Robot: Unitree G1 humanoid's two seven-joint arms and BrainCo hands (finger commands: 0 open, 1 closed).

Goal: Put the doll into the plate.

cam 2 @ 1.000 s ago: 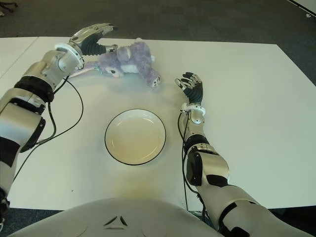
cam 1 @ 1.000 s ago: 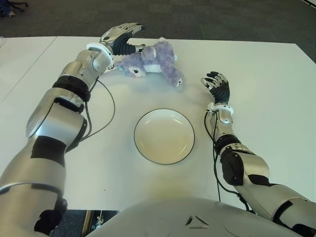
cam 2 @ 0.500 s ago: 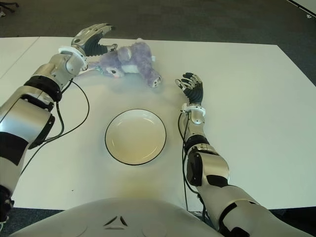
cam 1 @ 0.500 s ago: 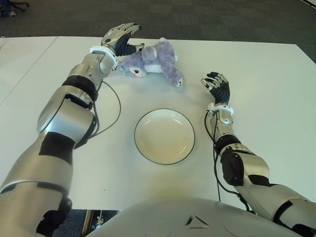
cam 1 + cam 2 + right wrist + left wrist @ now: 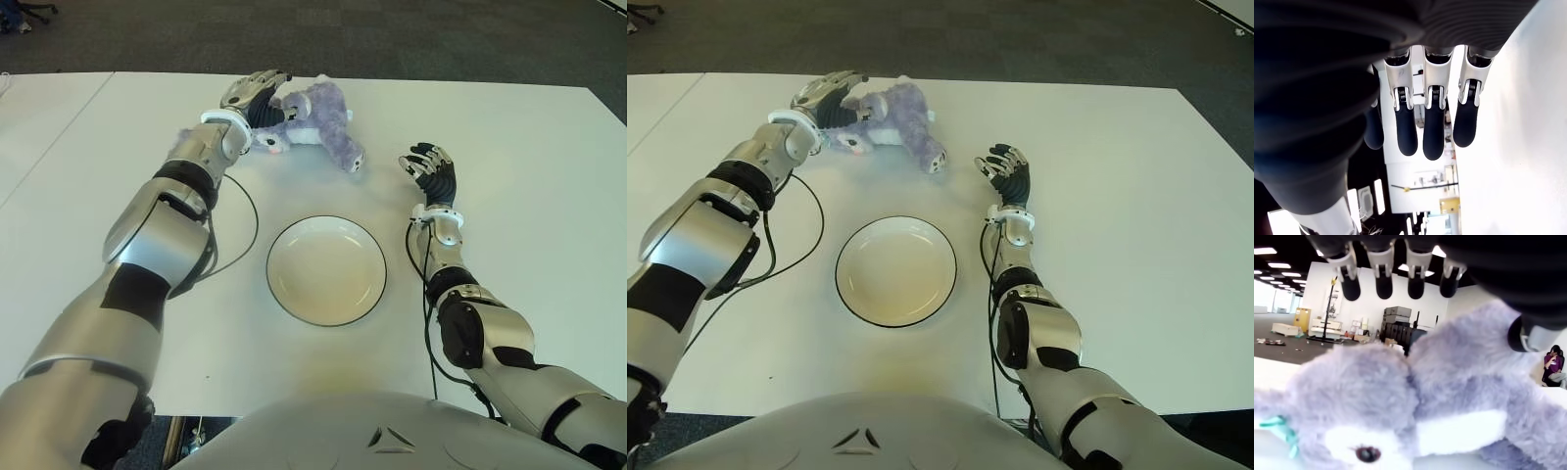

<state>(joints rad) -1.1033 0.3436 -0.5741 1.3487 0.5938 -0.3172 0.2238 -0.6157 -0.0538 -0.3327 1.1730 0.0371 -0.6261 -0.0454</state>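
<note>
The doll (image 5: 312,121), a purple plush animal with a white face, lies on its side near the far edge of the white table (image 5: 529,196). My left hand (image 5: 261,91) reaches over the doll's head from the left. In the left wrist view its fingers (image 5: 1384,286) are stretched out just above the plush doll (image 5: 1400,401) and not closed on it. The plate (image 5: 326,284), white with a dark rim, sits empty in the middle of the table, nearer to me than the doll. My right hand (image 5: 429,168) shows to the right of the plate, fingers relaxed and holding nothing.
A black cable (image 5: 238,227) loops over the table from my left forearm, left of the plate. Dark carpet lies beyond the table's far edge. A person in purple (image 5: 1552,367) sits far off in the left wrist view.
My left hand has come down toward the doll and slightly right and now covers the doll's head. The doll, the plate and my right hand have not moved.
</note>
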